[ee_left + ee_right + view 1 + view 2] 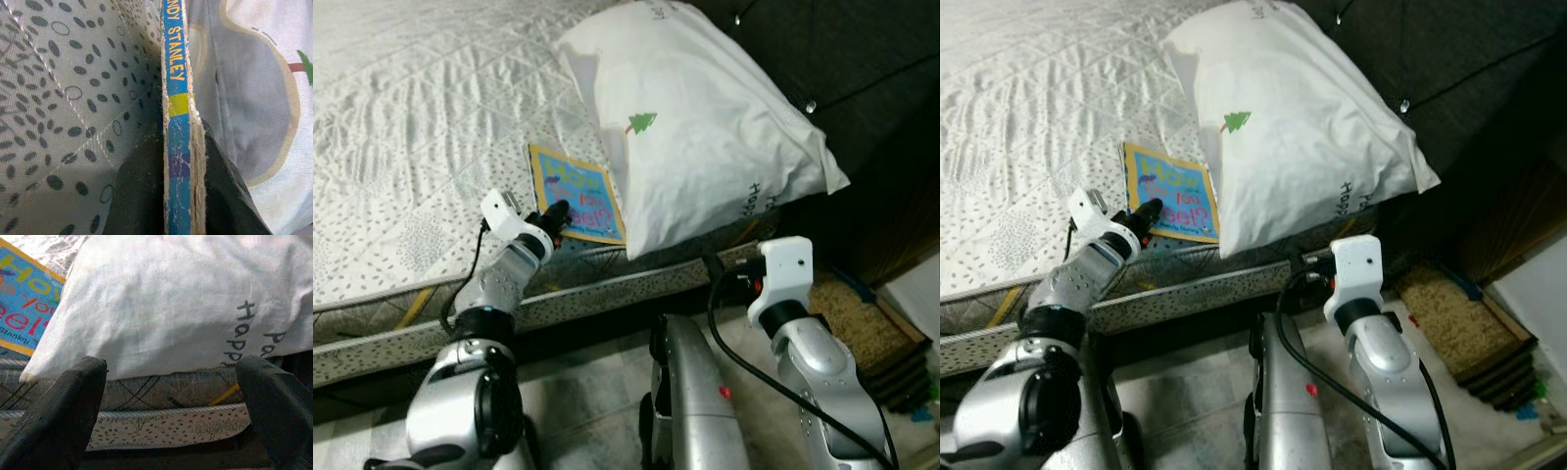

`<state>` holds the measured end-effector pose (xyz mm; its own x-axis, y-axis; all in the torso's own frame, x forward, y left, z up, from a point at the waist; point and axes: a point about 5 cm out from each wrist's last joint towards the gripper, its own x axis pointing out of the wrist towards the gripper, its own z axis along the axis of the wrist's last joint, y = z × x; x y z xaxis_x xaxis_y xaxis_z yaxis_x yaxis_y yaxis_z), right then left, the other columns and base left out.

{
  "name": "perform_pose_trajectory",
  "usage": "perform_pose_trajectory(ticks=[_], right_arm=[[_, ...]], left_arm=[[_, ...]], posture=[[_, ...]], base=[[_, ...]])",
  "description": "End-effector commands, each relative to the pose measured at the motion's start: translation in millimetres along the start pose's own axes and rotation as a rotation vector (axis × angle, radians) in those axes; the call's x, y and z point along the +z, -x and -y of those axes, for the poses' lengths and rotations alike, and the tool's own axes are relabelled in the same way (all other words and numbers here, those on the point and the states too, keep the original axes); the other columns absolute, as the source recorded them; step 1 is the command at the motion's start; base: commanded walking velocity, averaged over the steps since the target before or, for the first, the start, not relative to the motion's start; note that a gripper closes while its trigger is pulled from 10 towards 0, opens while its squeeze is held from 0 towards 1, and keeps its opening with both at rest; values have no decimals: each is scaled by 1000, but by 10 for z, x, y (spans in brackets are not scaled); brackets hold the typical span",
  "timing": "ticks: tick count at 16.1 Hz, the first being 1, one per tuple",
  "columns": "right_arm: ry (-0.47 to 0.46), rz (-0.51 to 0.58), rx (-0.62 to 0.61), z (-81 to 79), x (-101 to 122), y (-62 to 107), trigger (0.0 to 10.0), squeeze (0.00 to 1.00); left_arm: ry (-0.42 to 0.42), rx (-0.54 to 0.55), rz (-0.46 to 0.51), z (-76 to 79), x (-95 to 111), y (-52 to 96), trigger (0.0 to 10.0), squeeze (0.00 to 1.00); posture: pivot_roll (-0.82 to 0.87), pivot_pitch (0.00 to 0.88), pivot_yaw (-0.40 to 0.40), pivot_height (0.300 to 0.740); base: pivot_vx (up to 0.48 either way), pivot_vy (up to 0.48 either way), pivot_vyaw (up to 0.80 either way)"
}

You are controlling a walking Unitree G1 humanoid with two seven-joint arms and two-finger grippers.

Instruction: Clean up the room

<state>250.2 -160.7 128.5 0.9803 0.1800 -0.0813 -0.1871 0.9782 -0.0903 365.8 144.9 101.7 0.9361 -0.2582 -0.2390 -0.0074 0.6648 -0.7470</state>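
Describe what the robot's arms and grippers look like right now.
Both arms are glossy silver with black joints. Each wrist carries a white boxy camera housing with a black cable looping off it. The left gripper and right gripper have long, matte black fingers. A small red mark shows on the silver torso.

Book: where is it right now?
The book lies on the bed near its edge, tucked against the white pillow, with the left gripper shut on its near edge.
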Motion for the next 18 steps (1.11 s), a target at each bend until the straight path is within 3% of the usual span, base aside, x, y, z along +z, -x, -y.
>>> perform_pose_trajectory(ticks=[1, 2, 8, 11, 12, 14, 18], right_arm=[[6, 2, -5, 12, 11, -6, 10000, 0], [6, 2, -5, 12, 12, -14, 10000, 0], [9, 11, -6, 14, 21, -67, 10000, 0], [11, 17, -7, 19, 26, -97, 10000, 0], [12, 17, -7, 19, 25, -100, 10000, 0], [12, 17, -6, 23, 17, -126, 10000, 0], [9, 21, -1, 13, 12, -157, 10000, 0]], left_arm=[[-43, 58, -80, -110, -113, 2, 10000, 831], [-49, 64, -79, -127, -88, 2, 10000, 1000], [-180, 146, -82, -258, 85, 21, 10000, 1000], [-300, 206, -95, -353, 201, 52, 10000, 1000], [-314, 209, -100, -360, 206, 55, 10000, 1000], [-420, 244, -144, -421, 193, 77, 10000, 1000], [-502, 272, -193, -468, 130, 91, 10000, 1000]], posture=[[-223, 147, -101, 484], [-224, 145, -101, 484], [-223, 127, -100, 484], [-220, 113, -98, 484], [-220, 113, -98, 484], [-215, 103, -96, 484], [-210, 95, -94, 484]], base=[[0, 0, 0], [0, 0, 0], [0, 0, 0], [0, 0, 0], [0, 0, 0], [0, 0, 0], [0, 0, 0]])
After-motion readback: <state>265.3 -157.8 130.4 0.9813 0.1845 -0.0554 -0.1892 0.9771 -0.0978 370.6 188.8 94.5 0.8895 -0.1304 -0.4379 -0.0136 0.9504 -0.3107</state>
